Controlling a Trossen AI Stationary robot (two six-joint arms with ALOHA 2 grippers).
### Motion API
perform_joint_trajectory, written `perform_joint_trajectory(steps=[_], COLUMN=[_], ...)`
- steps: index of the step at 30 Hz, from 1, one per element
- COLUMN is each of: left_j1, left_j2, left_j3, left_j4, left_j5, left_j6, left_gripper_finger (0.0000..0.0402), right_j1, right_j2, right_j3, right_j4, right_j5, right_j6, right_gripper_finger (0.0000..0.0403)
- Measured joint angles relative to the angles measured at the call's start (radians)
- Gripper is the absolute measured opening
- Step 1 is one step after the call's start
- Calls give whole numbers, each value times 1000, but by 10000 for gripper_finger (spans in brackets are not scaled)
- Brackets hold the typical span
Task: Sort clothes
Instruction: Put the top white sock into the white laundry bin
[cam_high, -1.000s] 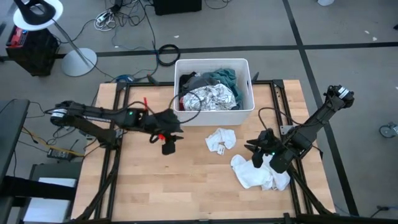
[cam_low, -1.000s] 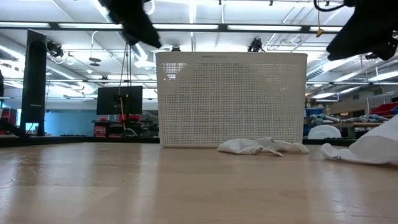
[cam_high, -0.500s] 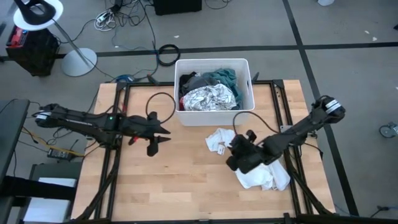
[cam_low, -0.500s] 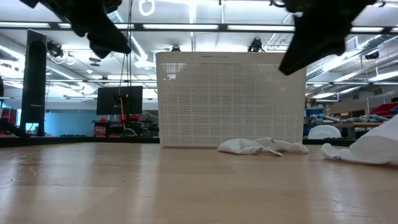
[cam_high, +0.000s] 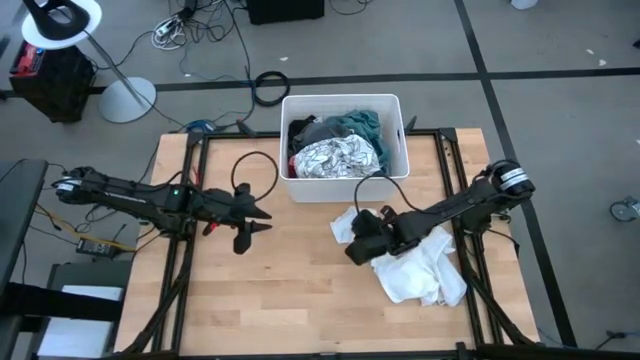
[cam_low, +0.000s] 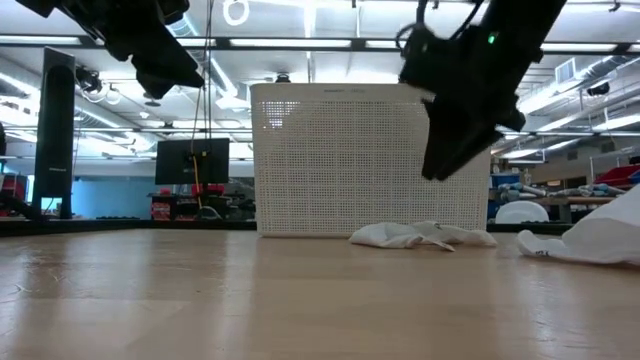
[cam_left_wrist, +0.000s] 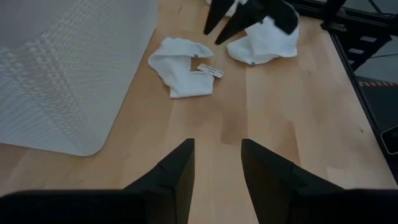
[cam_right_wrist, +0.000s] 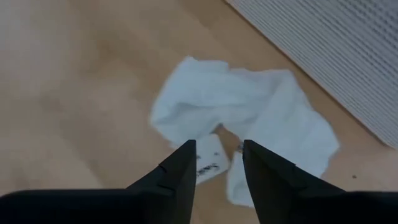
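- Small white garment (cam_high: 350, 222) lies crumpled on the table (cam_high: 300, 300) just in front of the white bin (cam_high: 395, 185); looks soft, light and floppy, best pinched at a raised fold
- Right gripper (cam_high: 357, 247) hovers above it, fingers slightly apart, holding nothing
- Larger white garment (cam_high: 425, 275) lies beside it, near the table's right edge
- Left gripper (cam_high: 245, 238) waits, slightly open and empty, over bare wood with open room

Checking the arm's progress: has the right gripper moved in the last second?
Yes. In the high view the right gripper has swung leftward, off the large white garment, toward the small white garment in front of the white bin.
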Motion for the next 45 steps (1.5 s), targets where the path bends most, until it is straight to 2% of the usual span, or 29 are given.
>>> perform_joint_trajectory(steps=[8, 15, 20, 26, 32, 38, 45], left_j1=[-6, -6, -6, -7, -28, -48, -56], left_j2=[0, 1, 1, 1, 2, 50, 203], left_j3=[0, 0, 0, 0, 0, -1, -1], left_j4=[0, -1, -6, -11, -7, 14, 140], left_j5=[0, 0, -21, -33, -34, -35, -39], left_j6=[-21, 14, 44, 22, 15, 15, 27], left_gripper_finger=[137, 137, 137, 137, 137, 137, 137], right_j1=[-54, -68, -67, -62, -34, 8, 69], right_j2=[80, 141, 145, 145, 107, -4, -88], right_j3=[0, 0, 0, 0, 0, 8, 201], right_j4=[-45, -53, -99, -134, -161, -230, -459], right_j5=[-23, -49, -50, -64, -66, -55, 66], right_j6=[36, 75, 112, 110, 137, 195, 214], right_gripper_finger=[161, 160, 121, 13, 3, 2, 1])
